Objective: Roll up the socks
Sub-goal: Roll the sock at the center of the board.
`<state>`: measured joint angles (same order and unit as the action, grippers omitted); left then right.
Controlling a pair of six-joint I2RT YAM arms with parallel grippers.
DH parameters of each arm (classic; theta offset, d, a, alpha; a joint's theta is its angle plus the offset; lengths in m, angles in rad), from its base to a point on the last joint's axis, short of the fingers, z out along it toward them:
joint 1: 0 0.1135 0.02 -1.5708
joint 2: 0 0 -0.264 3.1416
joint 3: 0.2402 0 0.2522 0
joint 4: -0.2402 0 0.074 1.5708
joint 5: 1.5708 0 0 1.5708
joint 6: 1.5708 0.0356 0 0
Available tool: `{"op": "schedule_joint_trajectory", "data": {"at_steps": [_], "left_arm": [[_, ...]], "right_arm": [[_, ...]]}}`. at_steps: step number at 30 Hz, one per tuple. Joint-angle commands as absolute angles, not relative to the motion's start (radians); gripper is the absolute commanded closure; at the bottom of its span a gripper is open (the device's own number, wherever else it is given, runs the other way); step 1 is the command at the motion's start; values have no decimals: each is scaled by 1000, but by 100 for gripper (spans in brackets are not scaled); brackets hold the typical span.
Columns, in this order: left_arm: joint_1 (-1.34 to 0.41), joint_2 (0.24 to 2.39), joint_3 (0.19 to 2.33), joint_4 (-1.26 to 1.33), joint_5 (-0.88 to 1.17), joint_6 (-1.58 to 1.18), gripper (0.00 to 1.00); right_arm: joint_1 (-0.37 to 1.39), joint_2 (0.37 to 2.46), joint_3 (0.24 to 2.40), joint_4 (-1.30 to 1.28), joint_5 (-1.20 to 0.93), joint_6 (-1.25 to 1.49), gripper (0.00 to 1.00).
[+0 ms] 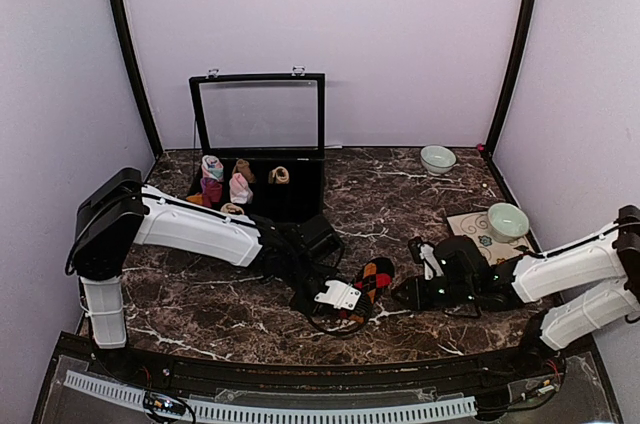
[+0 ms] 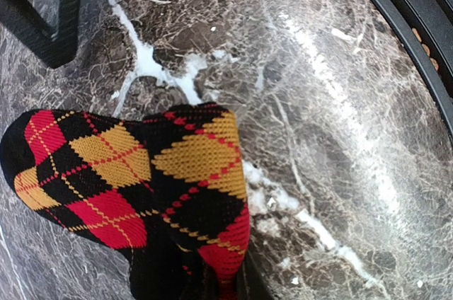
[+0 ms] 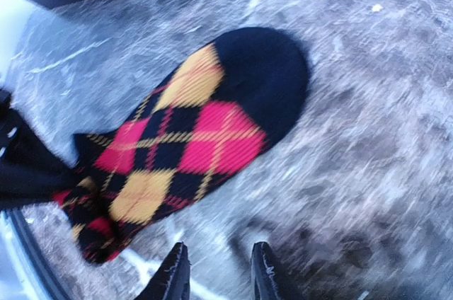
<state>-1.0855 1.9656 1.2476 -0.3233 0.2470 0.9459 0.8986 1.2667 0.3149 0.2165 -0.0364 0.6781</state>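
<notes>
A black sock (image 1: 375,279) with red and yellow argyle diamonds lies on the marble table between the two arms. In the left wrist view the sock (image 2: 141,180) is folded over itself, and my left gripper (image 2: 226,291) is shut on its lower end. Its fingers are mostly hidden by the knit. My left gripper (image 1: 350,306) sits at the sock's near-left side in the top view. In the blurred right wrist view the sock (image 3: 205,130) lies flat with its black toe pointing away. My right gripper (image 3: 219,275) hovers just short of it, open and empty. It is the right gripper (image 1: 405,294) beside the sock.
A black box (image 1: 300,194) with its lid raised stands at the back left and holds several small sock rolls (image 1: 240,187). A pale bowl (image 1: 437,158) sits at the back right. Another bowl (image 1: 507,221) rests on a patterned mat (image 1: 470,229) at the right. A black rail (image 2: 417,45) runs along the table's near edge.
</notes>
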Motion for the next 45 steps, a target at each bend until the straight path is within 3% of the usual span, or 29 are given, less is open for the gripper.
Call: {"op": "schedule_joint_trajectory", "data": {"at_steps": [1,11,16,26,28,29,31,32,34,42,45], "left_arm": [[-1082,2022,1174,-535,197,852,94],[-1090,1956,1075,-531,170,781,93],[-1094,1941,1055,-553,112,717,94],[-1087,2006,1058,-587,145,702,93],[-1085,2038,1090,-612,168,710,92],[-1079,2054,1109,-628,193,714,91],[-1064,2084,1148,-664,245,717,90],[-1057,2098,1169,-680,268,721,89],[-1045,2119,1188,-707,303,732,88],[-1007,2216,1298,-821,415,795,88],[-1002,2246,1338,-851,420,812,87]], "right_arm": [[834,1386,398,260,-93,620,72],[762,1677,599,310,-209,571,79],[755,1814,777,187,-247,502,83],[753,1690,715,332,-267,476,81],[753,1591,629,418,-267,469,76],[755,1515,587,453,-268,467,68],[763,1416,508,488,-264,450,39],[781,1372,475,485,-257,435,6],[827,1298,422,444,-217,410,1],[998,1068,285,241,-61,493,1],[1005,881,223,209,-19,591,1]]}}
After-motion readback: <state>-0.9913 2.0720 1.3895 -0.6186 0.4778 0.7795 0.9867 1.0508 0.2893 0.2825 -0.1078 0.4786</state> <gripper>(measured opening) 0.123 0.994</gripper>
